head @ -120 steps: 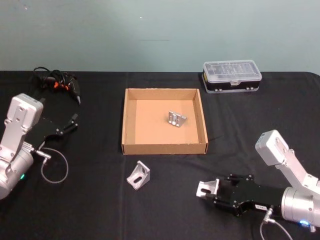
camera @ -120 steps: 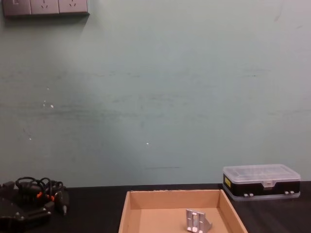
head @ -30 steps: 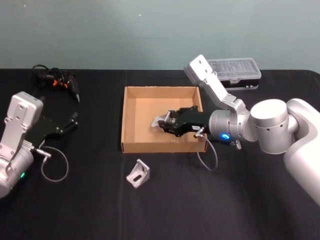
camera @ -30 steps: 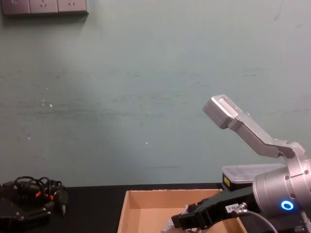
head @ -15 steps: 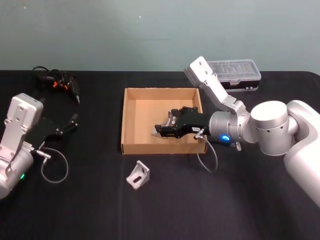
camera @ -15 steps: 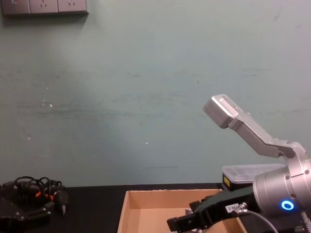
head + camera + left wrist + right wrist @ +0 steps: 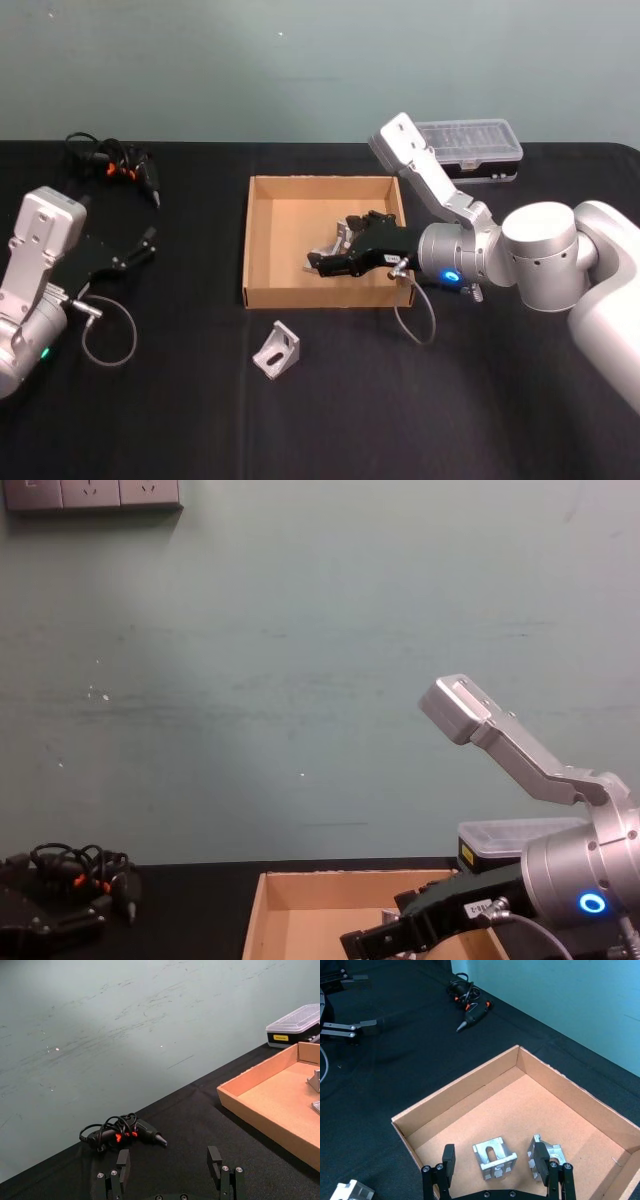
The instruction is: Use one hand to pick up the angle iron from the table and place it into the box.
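Right hand [image 7: 312, 264]: inside box [image 7: 290, 296], fingers apart. Angle iron [image 7: 494, 1156]: on box floor between those fingers; second iron [image 7: 547, 1157] by one finger. Left hand [image 7: 169, 1160]: parked well aside, fingers apart.

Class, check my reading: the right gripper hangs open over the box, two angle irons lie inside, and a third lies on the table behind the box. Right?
No: the third angle iron lies on the table in front of the box, nearer the robot, as the head view shows. The right gripper is open over the box, two angle irons inside.
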Controlling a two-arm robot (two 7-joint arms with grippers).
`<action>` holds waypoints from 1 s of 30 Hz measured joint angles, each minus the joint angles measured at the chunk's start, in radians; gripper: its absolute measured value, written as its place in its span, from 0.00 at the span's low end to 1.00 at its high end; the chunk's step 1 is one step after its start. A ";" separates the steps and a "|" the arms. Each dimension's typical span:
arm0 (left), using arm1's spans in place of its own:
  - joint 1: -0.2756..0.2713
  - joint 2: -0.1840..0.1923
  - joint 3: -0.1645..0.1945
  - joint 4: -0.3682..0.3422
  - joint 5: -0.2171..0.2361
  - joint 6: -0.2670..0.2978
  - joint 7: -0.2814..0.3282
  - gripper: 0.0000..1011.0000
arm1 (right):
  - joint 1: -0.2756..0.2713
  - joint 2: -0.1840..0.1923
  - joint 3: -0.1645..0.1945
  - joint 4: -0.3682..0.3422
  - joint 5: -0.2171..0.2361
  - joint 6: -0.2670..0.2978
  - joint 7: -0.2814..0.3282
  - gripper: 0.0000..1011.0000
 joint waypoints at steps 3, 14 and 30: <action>0.000 0.000 0.000 0.000 0.000 0.000 0.000 1.00 | 0.000 0.000 0.000 0.000 0.000 0.000 0.000 0.99; 0.000 0.000 0.000 0.000 0.000 0.000 0.000 1.00 | -0.051 0.038 0.015 -0.107 -0.001 0.003 0.001 0.99; 0.000 0.000 0.000 0.000 0.000 0.000 0.000 1.00 | -0.177 0.124 0.030 -0.425 0.020 0.097 -0.011 0.99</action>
